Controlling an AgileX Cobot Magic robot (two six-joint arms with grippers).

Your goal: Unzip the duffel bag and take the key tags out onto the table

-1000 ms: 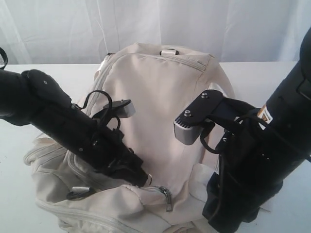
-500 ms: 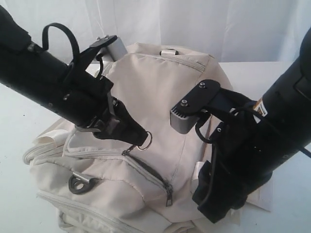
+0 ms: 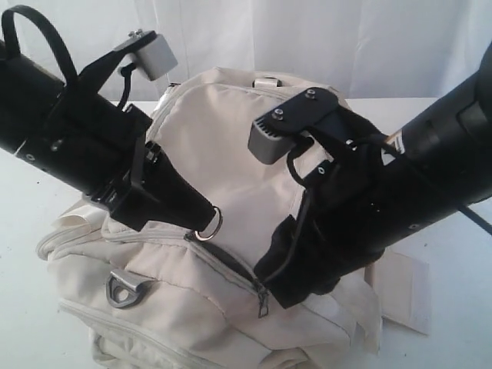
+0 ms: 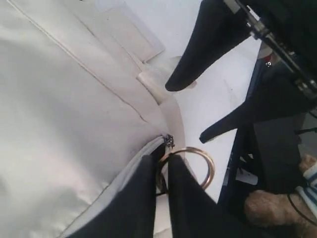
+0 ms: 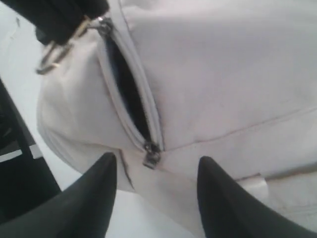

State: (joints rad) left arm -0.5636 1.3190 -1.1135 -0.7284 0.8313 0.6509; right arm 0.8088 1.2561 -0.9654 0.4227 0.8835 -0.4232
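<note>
Large cream fabric duffel bag (image 3: 231, 154), slumped on plain white table (image 3: 23, 223), grey zip (image 3: 231, 265) partly open, dark slit running 10 to 4 o'clock, metal ring (image 3: 208, 225) at 10 o'clock end.

place: robot lab | signs: white curtain (image 3: 346, 38), white table (image 3: 19, 323), left arm (image 3: 77, 138), right arm (image 3: 415, 192)

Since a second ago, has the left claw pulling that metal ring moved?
Yes. The left gripper, shut on the ring, has risen away from the zipper's lower pull, toward the top buckle.
</note>
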